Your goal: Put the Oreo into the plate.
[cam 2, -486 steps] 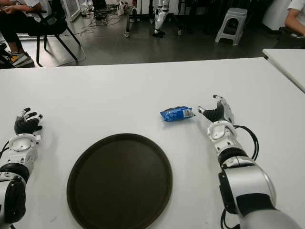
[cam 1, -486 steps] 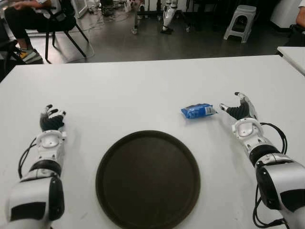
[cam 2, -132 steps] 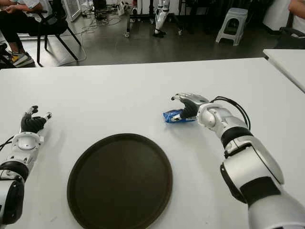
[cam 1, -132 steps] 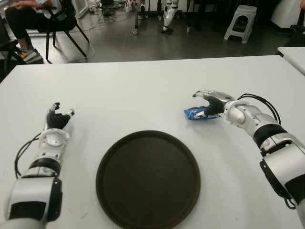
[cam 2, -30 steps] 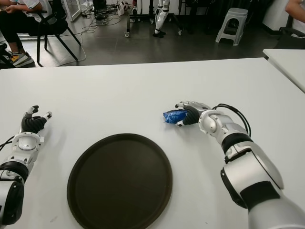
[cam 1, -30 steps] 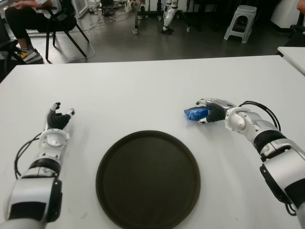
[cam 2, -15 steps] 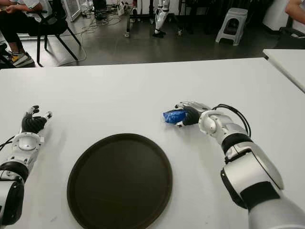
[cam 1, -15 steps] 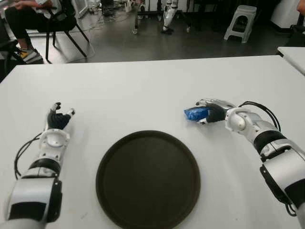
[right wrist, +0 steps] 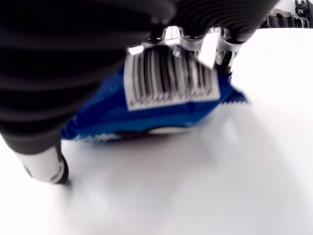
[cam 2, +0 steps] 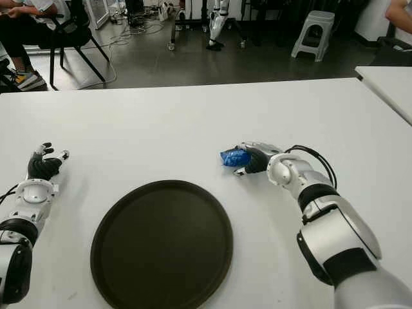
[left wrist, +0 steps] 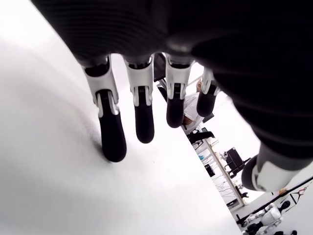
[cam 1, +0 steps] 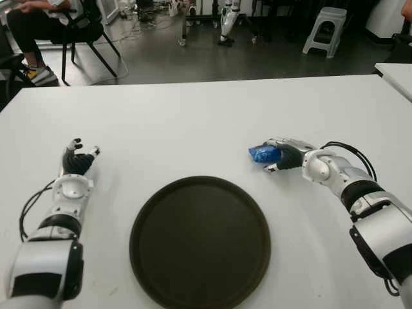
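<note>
The Oreo pack is a small blue wrapper lying on the white table, just beyond the right rim of the dark round plate. My right hand lies over the pack's right end, fingers curled across its top and thumb low at its near side. In the right wrist view the pack fills the space under the palm, barcode label up, its underside still on the table. My left hand shows at the table's left, well left of the plate, its fingers relaxed and holding nothing.
A second white table juts in at the far right. Beyond the table's far edge are a seated person on a chair, a white stool and cables on the floor.
The right hand has settled slightly lower and closer around the pack over the last second. The pack has barely shifted; the left hand is still.
</note>
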You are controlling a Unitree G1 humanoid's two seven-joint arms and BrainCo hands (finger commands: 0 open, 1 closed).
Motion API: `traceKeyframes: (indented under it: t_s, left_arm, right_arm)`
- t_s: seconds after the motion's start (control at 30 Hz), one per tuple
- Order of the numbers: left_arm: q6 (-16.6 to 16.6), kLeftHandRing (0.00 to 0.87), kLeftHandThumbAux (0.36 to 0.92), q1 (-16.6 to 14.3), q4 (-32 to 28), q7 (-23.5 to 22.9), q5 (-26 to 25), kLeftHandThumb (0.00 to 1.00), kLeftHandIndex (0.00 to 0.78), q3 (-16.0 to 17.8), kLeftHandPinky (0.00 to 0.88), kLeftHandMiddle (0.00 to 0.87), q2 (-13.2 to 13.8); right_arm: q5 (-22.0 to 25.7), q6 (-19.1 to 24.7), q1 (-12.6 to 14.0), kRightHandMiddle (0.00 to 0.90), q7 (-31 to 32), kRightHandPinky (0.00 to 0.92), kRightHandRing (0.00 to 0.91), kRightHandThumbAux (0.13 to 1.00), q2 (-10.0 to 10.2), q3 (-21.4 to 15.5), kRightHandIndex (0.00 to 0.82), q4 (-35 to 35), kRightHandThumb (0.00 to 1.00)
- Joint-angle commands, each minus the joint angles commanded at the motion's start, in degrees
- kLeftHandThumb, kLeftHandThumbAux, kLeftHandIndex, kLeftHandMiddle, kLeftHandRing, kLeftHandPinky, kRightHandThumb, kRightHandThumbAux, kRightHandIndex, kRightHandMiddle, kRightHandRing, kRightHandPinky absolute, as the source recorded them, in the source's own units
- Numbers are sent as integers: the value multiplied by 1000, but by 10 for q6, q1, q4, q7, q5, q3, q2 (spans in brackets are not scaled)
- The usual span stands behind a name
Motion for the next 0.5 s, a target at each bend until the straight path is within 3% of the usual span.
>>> traceKeyframes:
  t_s: [0.5]
  left_arm:
    - [4, 137, 508, -1, 1, -3, 0, 331, 0, -1, 94, 128, 1]
  right_arm:
    - [5, -7, 10, 11, 0, 130, 79, 517, 9, -2, 0, 1, 219]
